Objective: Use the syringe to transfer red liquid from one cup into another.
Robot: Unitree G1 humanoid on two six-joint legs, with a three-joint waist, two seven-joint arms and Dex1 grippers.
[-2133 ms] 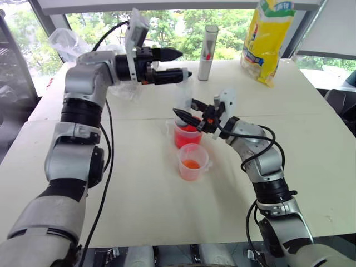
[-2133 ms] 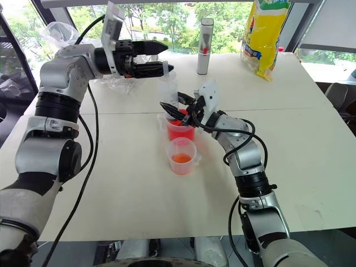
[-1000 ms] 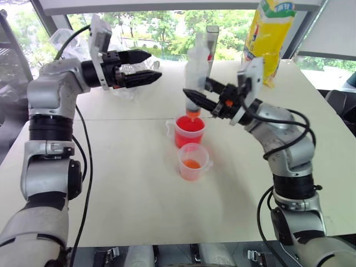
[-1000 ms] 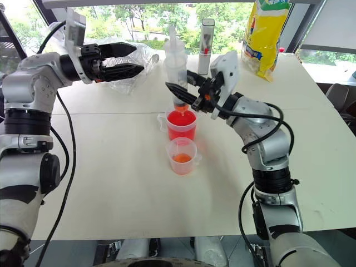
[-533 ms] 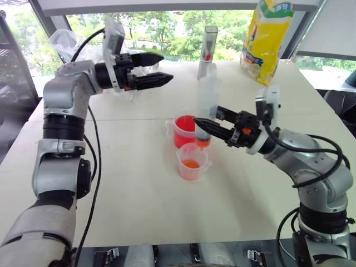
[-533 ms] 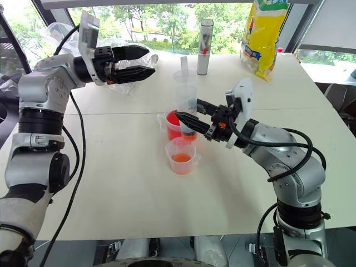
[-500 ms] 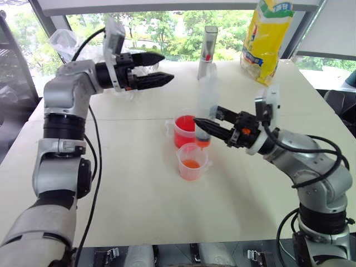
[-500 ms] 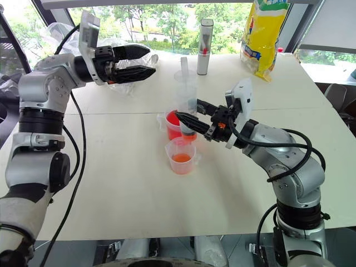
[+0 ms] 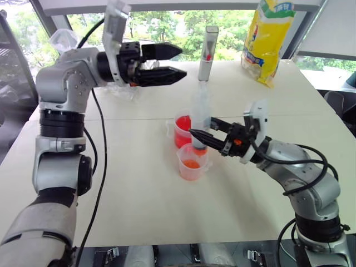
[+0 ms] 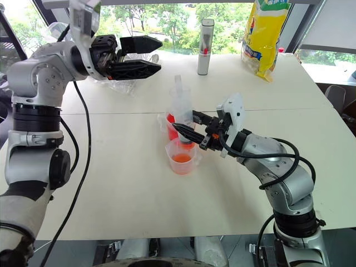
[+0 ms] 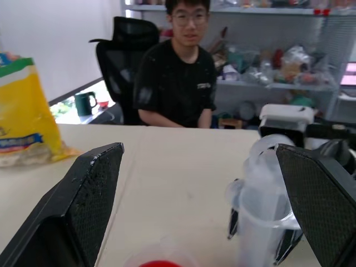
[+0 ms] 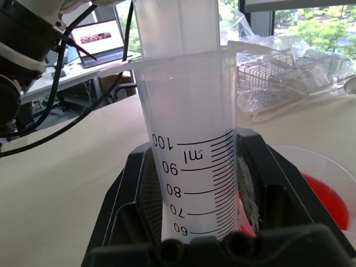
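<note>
The syringe (image 9: 200, 108) stands upright, my right gripper (image 9: 201, 129) shut on its lower barrel. Its reddish tip hangs at the mouth of the smaller clear cup (image 9: 192, 162), which has orange-red liquid (image 9: 191, 164) at its bottom. Just behind stands the larger cup (image 9: 181, 131), solid red. In the right wrist view the barrel's scale marks (image 12: 192, 167) sit between my black fingers, the red cup (image 12: 328, 192) beyond. My left gripper (image 9: 182, 62) is open, level, up and to the left of the plunger top. In the left wrist view its fingers (image 11: 83, 206) frame the syringe top (image 11: 267, 189).
An upright grey tube with a red mark (image 9: 208, 50) and a yellow bag (image 9: 268, 36) stand at the table's far side. Clear plastic bags (image 9: 65, 41) lie at the far left. A person in black (image 11: 183, 78) sits beyond the table's right side.
My right gripper carried the syringe out of the larger red cup and nearer, to the smaller cup. My open left gripper moved right and up a little, toward the syringe's top.
</note>
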